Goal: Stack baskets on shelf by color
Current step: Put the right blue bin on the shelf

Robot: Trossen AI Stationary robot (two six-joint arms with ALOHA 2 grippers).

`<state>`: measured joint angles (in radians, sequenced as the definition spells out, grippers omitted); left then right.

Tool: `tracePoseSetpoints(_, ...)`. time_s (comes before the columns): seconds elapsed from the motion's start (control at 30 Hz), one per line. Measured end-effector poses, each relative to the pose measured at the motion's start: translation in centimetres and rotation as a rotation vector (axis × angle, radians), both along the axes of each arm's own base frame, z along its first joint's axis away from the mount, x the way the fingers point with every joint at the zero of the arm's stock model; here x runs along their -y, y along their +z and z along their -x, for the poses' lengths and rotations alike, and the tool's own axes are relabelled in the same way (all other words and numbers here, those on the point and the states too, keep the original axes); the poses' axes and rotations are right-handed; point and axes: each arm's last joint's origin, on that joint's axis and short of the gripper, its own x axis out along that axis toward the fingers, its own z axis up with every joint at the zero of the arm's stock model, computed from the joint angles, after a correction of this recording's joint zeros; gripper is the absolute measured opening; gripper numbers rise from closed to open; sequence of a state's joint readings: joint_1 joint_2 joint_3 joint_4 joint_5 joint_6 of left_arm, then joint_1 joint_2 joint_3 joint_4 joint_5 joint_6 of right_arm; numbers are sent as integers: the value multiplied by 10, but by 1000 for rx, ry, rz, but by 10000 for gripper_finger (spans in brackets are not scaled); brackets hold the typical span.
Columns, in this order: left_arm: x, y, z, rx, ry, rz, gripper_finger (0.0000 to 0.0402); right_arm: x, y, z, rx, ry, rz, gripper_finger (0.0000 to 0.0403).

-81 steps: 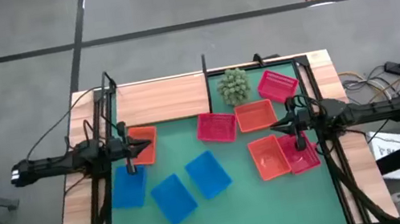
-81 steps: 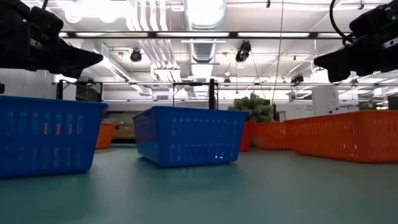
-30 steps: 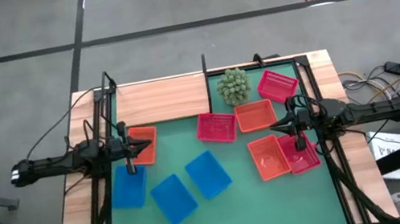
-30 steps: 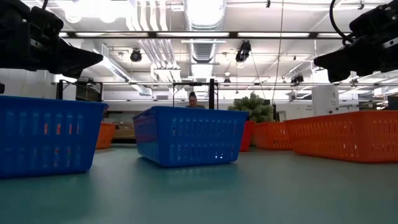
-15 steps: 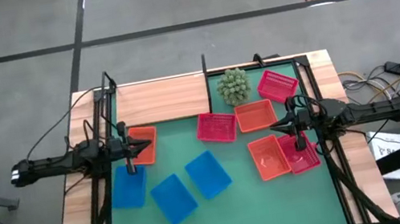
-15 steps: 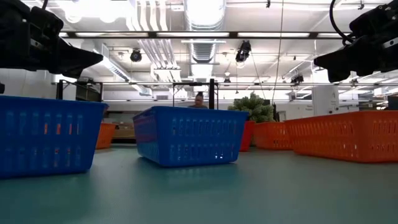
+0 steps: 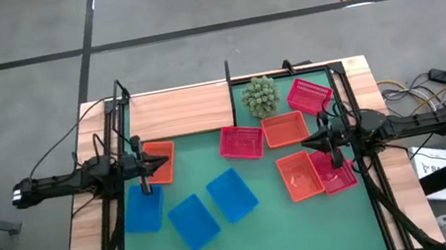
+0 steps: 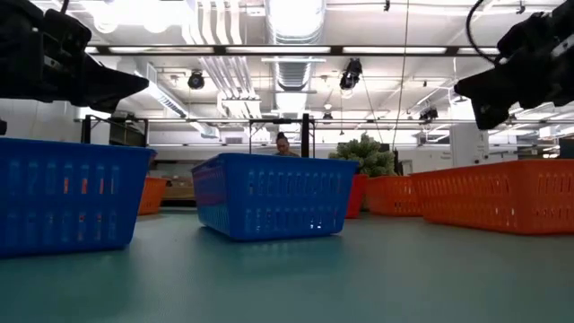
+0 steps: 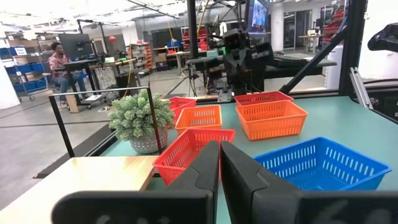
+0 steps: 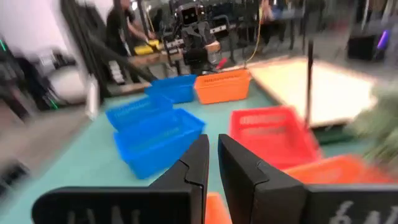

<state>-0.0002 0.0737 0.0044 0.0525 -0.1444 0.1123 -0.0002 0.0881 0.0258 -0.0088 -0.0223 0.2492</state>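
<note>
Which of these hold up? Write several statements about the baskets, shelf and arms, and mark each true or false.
1. The wooden shelf has no baskets on it. True.
2. Three blue baskets sit on the green mat. True.
3. The left end effector is holding a blue basket. False: it is shut on nothing, hovering by the orange basket.
4. The spiky green plant stands at the mat's near edge. False: it stands at the far edge, beside the shelf's end.
5. The right end effector holds nothing. True.
</note>
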Motion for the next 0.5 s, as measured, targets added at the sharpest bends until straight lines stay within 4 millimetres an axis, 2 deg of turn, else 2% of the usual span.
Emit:
tracePoseSetpoints(0.1,0,0,0,6,-1,23,0,1,3,0,35,-26,-28,28)
tracePoseSetpoints(0.27,0,6,0,113,-16,359,0,1,9,0,100,-50,-30,28)
tracePoseSetpoints(0.5,0,17,1,231,-34,384,0,1,10,0,105,-50,-41,28)
